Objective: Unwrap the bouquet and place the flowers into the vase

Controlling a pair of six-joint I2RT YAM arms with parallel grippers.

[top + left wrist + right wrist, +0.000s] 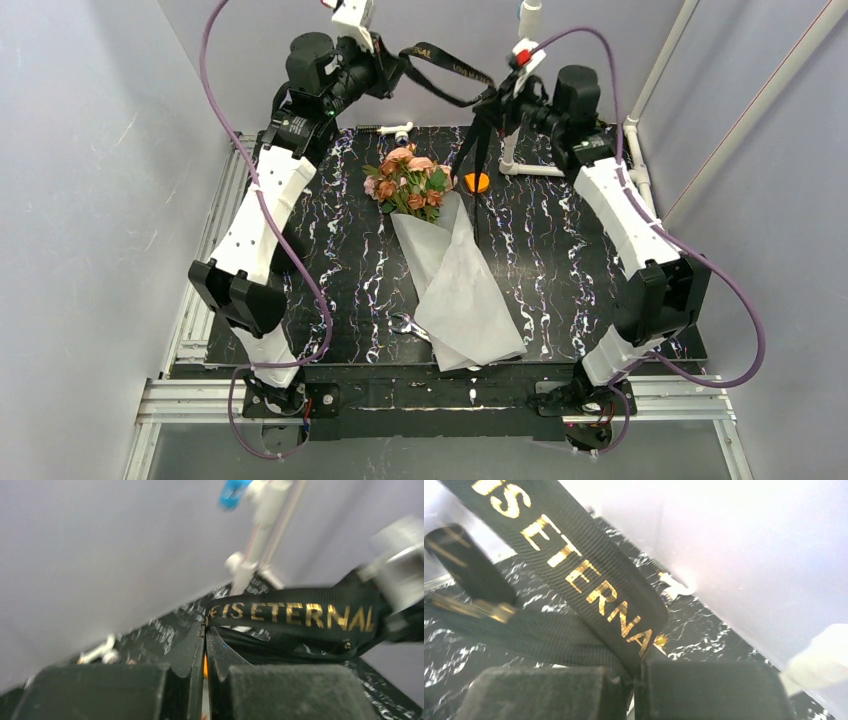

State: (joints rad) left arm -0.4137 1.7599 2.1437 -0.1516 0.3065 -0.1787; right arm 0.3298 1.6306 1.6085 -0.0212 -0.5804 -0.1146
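Observation:
The bouquet lies on the table with its flowers (405, 180) pointing to the back and its white paper wrap (455, 290) loose and spread toward the front. The black ribbon (445, 72) with gold lettering is off the wrap and stretched in the air between both grippers. My left gripper (398, 58) is shut on one end of the ribbon (300, 614), pinched at the fingertips (206, 627). My right gripper (498, 97) is shut on the other part of the ribbon (589, 580), which runs down into the jaws (635, 672). A tail hangs below. The vase is mostly hidden behind my left arm.
An orange disc (477, 182) lies just right of the flowers. A white pipe post (512, 150) stands at the back right and a small white fitting (400, 130) at the back. A metal wrench (405, 325) lies by the wrap's front edge on the black marbled table (340, 270).

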